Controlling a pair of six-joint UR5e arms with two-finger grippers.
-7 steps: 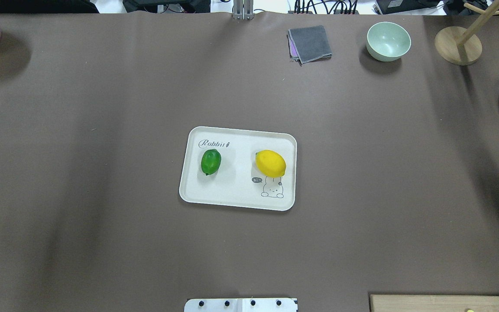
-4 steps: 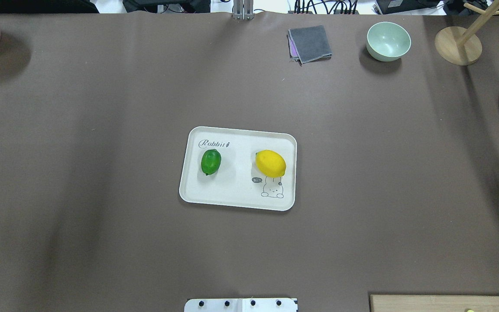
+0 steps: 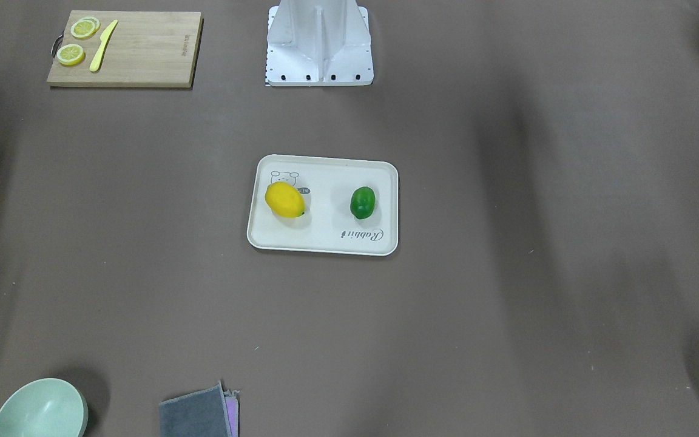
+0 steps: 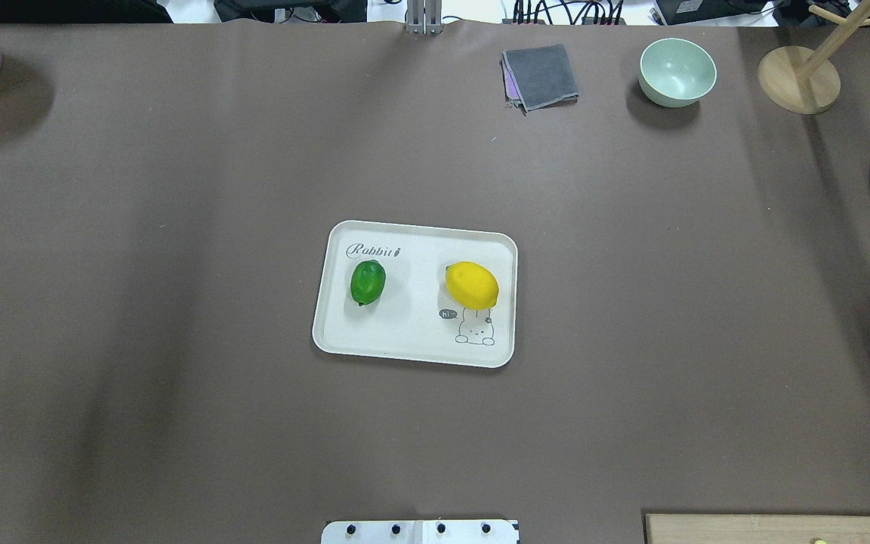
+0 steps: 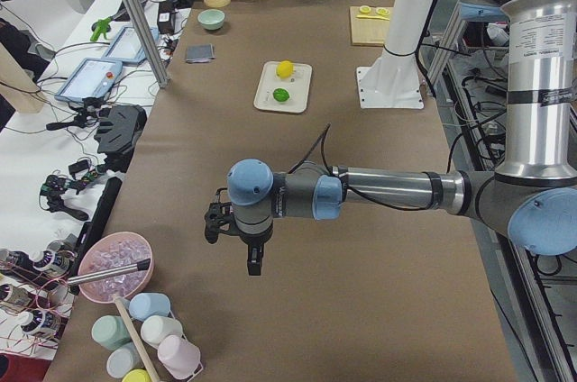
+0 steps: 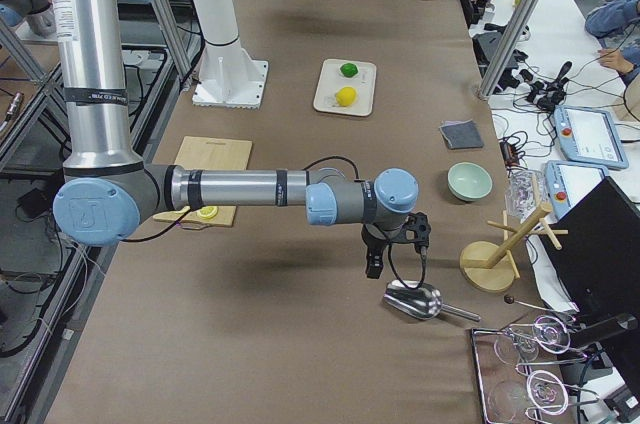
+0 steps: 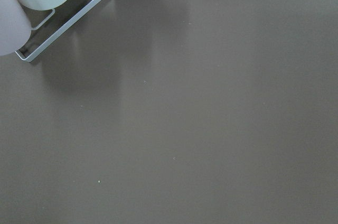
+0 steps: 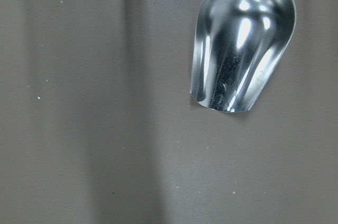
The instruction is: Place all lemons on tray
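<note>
The brown worktop is the biggest thing here, and the cream tray lies flat near its middle. Both lemons lie on it, well apart: the yellow lemon beside the rabbit drawing and the green lemon under the lettering. As I judge it, the task is done.

If I had to lift either lemon, I would expect it to be light, firm and smooth-skinned, and likely to roll (the green one looks glossier, so perhaps slicker). I would close across the short middle of the oval, not on the pointed ends.

My left hand hangs over bare worktop at one end, and my right hand hangs at the other. Each shows in only one side view, so I cannot tell whether either is open or closed.

Nothing stands near the tray. The cutting board with its lemon slices and yellow knife lies close to my base. The green bowl and grey cloth are along the far edge. The metal scoop lies right under my right wrist.
</note>
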